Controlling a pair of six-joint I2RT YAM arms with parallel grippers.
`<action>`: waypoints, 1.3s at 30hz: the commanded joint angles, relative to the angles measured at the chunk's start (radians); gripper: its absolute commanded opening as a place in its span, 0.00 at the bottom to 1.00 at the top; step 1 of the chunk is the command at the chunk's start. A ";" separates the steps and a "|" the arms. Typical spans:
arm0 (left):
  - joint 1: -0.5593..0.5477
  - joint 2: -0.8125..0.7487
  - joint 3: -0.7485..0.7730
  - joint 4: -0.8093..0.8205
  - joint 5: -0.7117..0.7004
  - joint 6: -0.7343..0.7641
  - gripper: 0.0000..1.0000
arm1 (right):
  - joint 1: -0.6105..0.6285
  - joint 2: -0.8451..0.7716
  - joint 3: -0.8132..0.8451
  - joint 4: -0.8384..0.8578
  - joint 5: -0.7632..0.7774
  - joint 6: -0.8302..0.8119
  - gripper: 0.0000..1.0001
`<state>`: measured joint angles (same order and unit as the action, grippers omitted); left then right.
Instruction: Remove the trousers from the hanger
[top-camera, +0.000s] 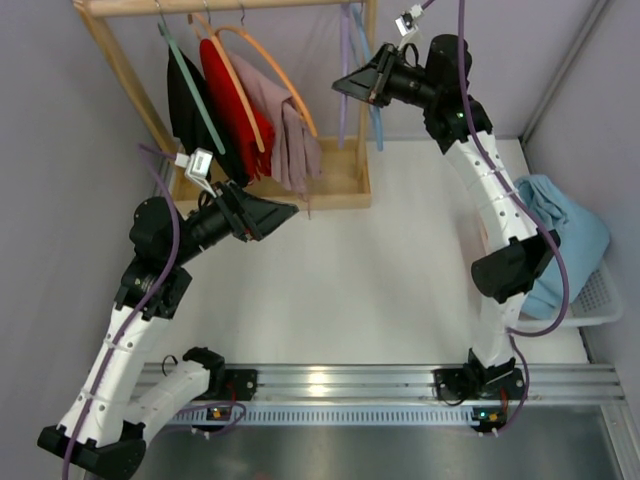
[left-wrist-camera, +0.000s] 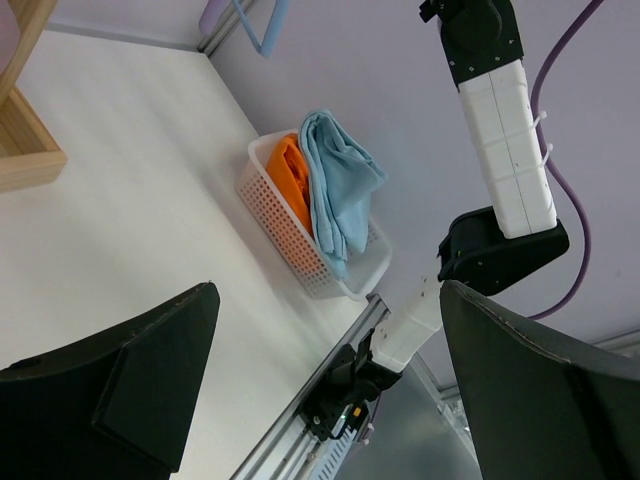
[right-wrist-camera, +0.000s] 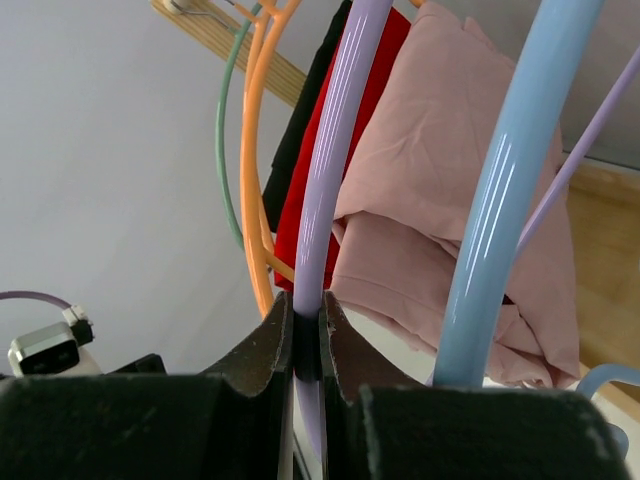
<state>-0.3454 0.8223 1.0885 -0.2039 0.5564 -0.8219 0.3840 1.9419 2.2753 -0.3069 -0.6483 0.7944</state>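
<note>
Trousers (left-wrist-camera: 340, 185) already off: lying in the white basket (left-wrist-camera: 285, 240) at the right edge of the bench (top-camera: 400, 260), on top of an orange cloth (left-wrist-camera: 290, 165). R pincer (right-wrist-camera: 308, 330) is clenched on the lavender hanger (right-wrist-camera: 335, 170), up by the wooden rack (top-camera: 340, 185), just beside a pale blue hanger (right-wrist-camera: 500, 200). L pincer (top-camera: 285, 213) released, holding nothing, nr the rack base. Looks like the wrap-up step. Prob. next: seat the hanger's hook on the rack w/o snagging its neighbours, then let go. Can't tell if the hook's on yet.
</note>
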 joint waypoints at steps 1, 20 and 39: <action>0.013 -0.014 -0.012 0.023 -0.003 -0.016 0.98 | -0.020 -0.032 -0.010 0.104 -0.048 0.069 0.00; 0.040 0.006 -0.016 0.024 0.002 -0.068 0.98 | -0.007 -0.095 -0.138 0.198 -0.154 0.264 0.00; 0.059 0.000 -0.025 0.024 0.019 -0.080 0.98 | -0.023 -0.110 -0.154 0.152 -0.116 0.261 0.64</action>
<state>-0.2924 0.8295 1.0702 -0.2039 0.5606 -0.8925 0.3698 1.8683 2.1216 -0.1097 -0.7712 1.0748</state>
